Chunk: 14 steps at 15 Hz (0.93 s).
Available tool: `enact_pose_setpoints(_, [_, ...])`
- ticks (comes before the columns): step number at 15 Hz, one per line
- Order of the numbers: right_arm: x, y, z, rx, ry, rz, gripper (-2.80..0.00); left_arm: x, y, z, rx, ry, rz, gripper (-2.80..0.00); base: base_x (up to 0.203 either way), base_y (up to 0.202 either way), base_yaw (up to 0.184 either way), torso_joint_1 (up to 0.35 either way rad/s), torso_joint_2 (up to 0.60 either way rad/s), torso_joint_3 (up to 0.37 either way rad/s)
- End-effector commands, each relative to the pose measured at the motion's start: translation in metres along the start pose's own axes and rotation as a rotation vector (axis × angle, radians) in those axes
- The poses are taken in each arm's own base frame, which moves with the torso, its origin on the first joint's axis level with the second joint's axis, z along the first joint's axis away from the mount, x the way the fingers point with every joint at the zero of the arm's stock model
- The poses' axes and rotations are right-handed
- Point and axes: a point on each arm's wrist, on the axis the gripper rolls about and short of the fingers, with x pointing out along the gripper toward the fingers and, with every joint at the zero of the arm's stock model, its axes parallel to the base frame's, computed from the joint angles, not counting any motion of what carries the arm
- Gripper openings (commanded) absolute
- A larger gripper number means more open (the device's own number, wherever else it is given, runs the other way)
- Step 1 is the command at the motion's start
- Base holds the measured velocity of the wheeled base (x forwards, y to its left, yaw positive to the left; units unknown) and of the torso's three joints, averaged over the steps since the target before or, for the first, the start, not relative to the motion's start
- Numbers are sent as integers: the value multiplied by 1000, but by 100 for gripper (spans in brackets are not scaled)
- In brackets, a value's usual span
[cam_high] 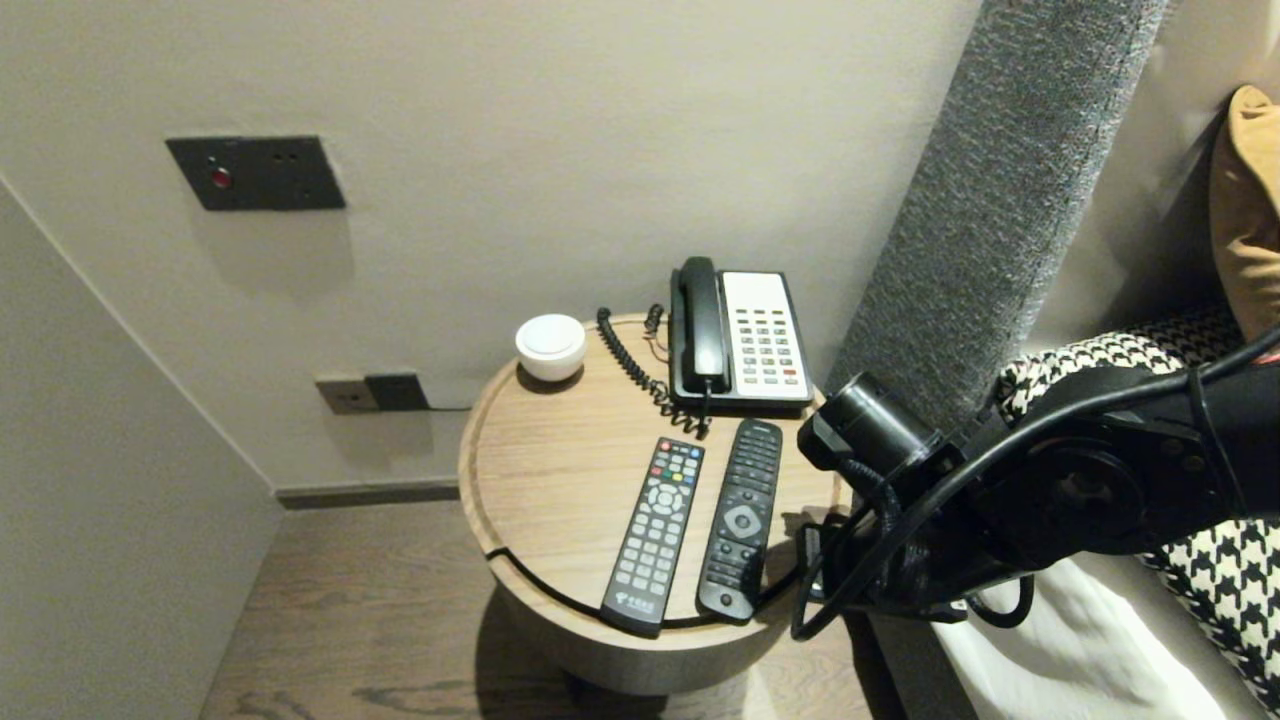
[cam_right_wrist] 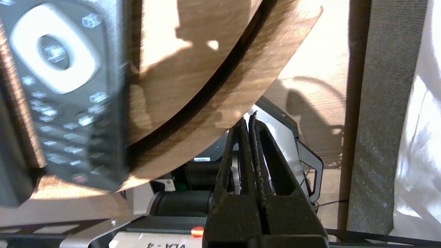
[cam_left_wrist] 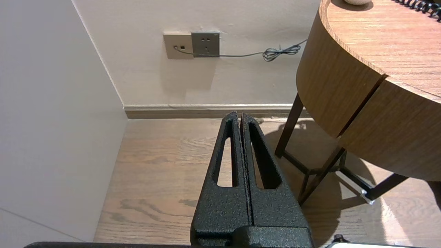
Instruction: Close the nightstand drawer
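A round wooden bedside table [cam_high: 520,470] carries two remotes side by side: a grey-keyed one with coloured buttons [cam_high: 655,535] and a slimmer black remote [cam_high: 742,518]. Behind them are a black and white desk phone [cam_high: 740,340] and a small white round device [cam_high: 550,346]. My right arm [cam_high: 1000,490] reaches in at the table's right front edge. The right gripper [cam_right_wrist: 248,119] is shut and empty, just off the table rim [cam_right_wrist: 220,103], with the black remote [cam_right_wrist: 62,89] close beside it. My left gripper [cam_left_wrist: 240,115] is shut and empty, parked low over the floor beside the table [cam_left_wrist: 344,86].
A grey upholstered headboard [cam_high: 1000,200] and a bed with a houndstooth cushion [cam_high: 1230,570] stand tight against the table's right. The wall behind holds a dark switch panel [cam_high: 256,172] and a socket [cam_left_wrist: 205,44] with a cable. Wooden floor [cam_high: 380,620] lies left of the table.
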Motion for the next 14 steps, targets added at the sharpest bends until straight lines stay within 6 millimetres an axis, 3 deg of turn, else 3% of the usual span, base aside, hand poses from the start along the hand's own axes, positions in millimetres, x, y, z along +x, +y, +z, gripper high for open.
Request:
enact_pose_setpoints(1, [1, 2, 1, 2, -4, 3, -280, 0, 0, 0, 0, -2, 1, -280, 0, 0, 0, 0, 0, 0])
enact_pose_setpoints(4, [-2, 1, -1, 16, -5, 5, -280, 0, 0, 0, 0, -2, 1, -280, 0, 0, 0, 0, 0, 0])
enact_pose_setpoints(8, [-26, -9, -3, 38, -48, 31, -280, 0, 0, 0, 0, -4, 1, -280, 0, 0, 0, 0, 0, 0])
enact_pose_setpoints(10, [-44, -26, 2, 59, -101, 39, -280, 0, 0, 0, -1, -3, 1, -280, 0, 0, 0, 0, 0, 0])
enact_pose_setpoints(14, [-89, -79, 19, 66, -267, 3, -280, 0, 0, 0, 0, -3, 1, -280, 0, 0, 0, 0, 0, 0])
